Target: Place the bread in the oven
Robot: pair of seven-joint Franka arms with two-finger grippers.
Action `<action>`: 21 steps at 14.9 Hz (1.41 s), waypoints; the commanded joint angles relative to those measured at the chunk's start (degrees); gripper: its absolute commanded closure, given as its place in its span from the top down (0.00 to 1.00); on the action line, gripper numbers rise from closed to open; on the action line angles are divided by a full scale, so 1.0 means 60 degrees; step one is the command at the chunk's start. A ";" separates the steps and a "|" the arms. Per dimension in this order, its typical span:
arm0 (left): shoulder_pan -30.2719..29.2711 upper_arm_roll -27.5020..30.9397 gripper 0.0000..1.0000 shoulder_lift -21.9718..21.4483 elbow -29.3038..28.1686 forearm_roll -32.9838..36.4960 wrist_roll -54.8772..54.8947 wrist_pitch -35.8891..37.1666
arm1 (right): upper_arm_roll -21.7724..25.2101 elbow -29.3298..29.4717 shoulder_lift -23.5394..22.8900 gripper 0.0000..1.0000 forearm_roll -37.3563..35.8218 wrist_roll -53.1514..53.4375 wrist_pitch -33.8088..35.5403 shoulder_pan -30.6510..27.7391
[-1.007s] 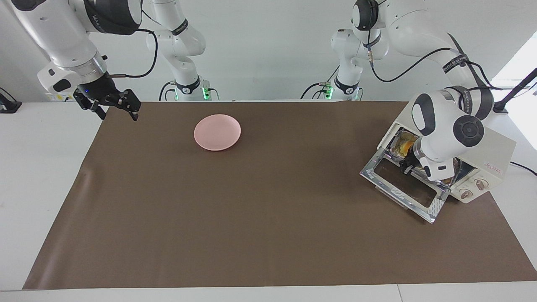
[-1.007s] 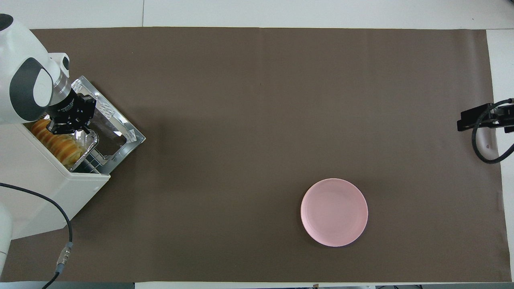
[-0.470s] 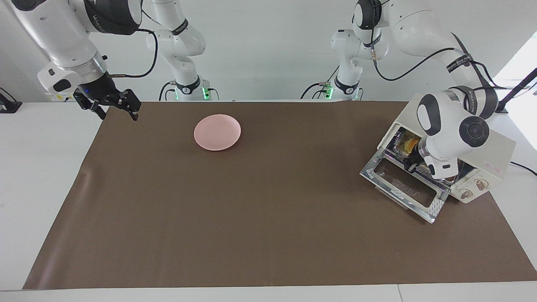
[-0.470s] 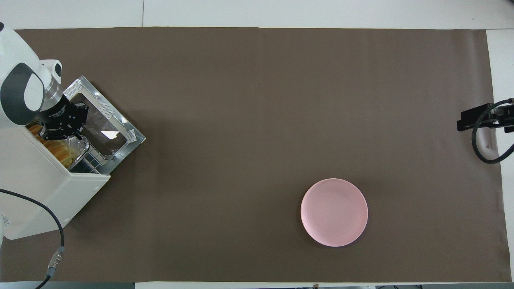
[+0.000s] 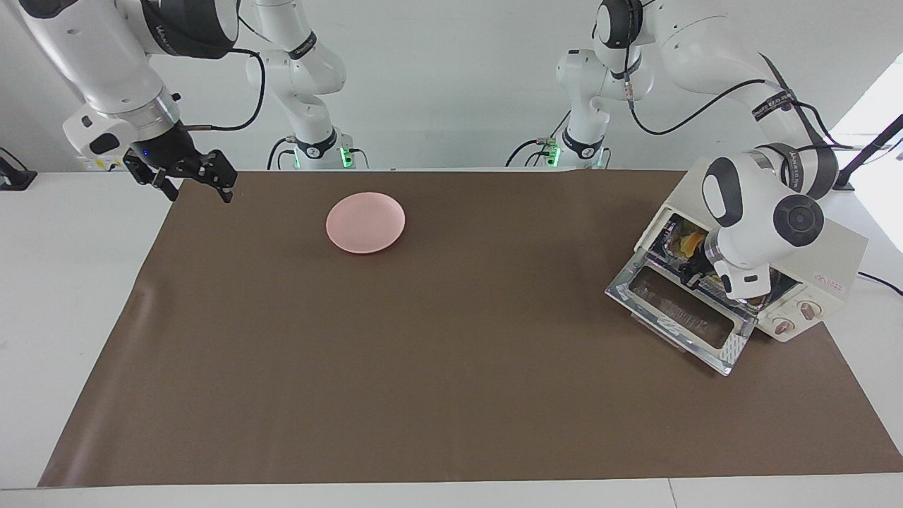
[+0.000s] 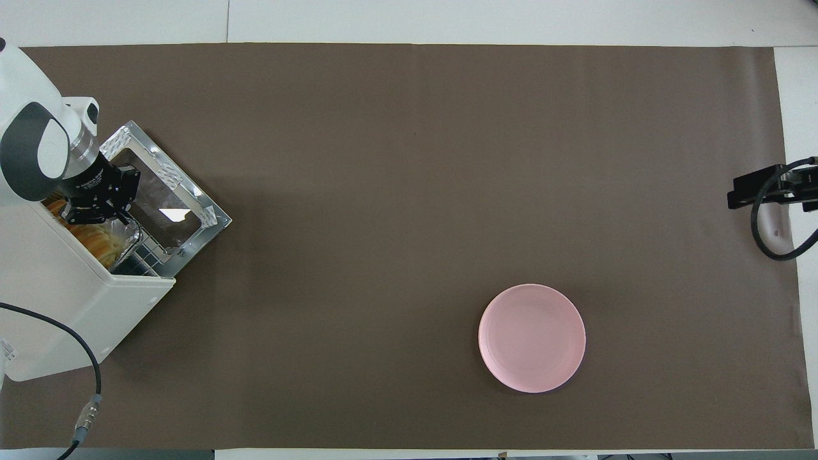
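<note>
Our left gripper (image 5: 695,271) sits at the mouth of the oven (image 5: 811,282), low over the hinge end of the dropped glass door (image 5: 681,310). We cannot tell whether it is spread or pressed together, because the wrist covers it in both views. The bread (image 6: 96,239) lies inside the oven on the crinkled foil tray (image 6: 131,237), its ridged golden segments showing just under the oven's top edge in the overhead view; in the facing view only a yellow patch of it shows in the opening. The oven stands at the left arm's end of the surface (image 5: 451,353), turned at an angle, with its door lying flat and open on the brown mat and its two knobs facing away from the robots.

Our right gripper (image 5: 192,181) waits in the air over the edge of the mat at the right arm's end, about halfway along that edge, with its two black fingers spread and nothing between them. The pink plate (image 5: 365,222) rests bare on the mat near the robots' edge, closer to the right arm's end.
</note>
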State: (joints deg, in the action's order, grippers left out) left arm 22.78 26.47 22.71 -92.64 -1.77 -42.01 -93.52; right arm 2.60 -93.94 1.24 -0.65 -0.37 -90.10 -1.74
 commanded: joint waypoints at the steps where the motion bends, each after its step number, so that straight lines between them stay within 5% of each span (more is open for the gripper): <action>1: 0.0011 -0.0032 0.57 -0.0327 -0.0336 0.0222 0.0220 -0.0175 | 0.0035 -0.0163 0.0174 1.00 0.0021 -0.0113 0.0002 0.0041; 5: 0.0084 -0.0032 0.80 -0.0313 -0.0263 0.0586 0.0220 -0.0292 | 0.0035 -0.0163 0.0174 1.00 0.0021 -0.0113 -0.0012 0.0041; 6: 0.0128 -0.0032 1.00 -0.0298 -0.0248 0.0689 0.0220 -0.0321 | 0.0035 -0.0163 0.0174 1.00 0.0021 -0.0113 -0.0012 0.0041; 16: 0.0538 -0.0120 1.00 -0.0619 0.1290 0.0764 0.1214 -0.0220 | 0.0035 -0.0163 0.0174 1.00 0.0021 -0.0113 0.0002 0.0041; 21: 0.0407 -0.0135 1.00 -0.2157 0.1232 0.0690 0.3687 0.0993 | 0.0035 -0.0163 0.0174 1.00 0.0021 -0.0113 0.0002 0.0041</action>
State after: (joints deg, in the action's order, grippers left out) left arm 25.69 25.98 14.10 -83.99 1.76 -25.86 -91.31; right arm 2.60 -93.94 1.24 -0.65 -0.37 -90.10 -1.74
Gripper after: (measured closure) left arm 0.000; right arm 0.000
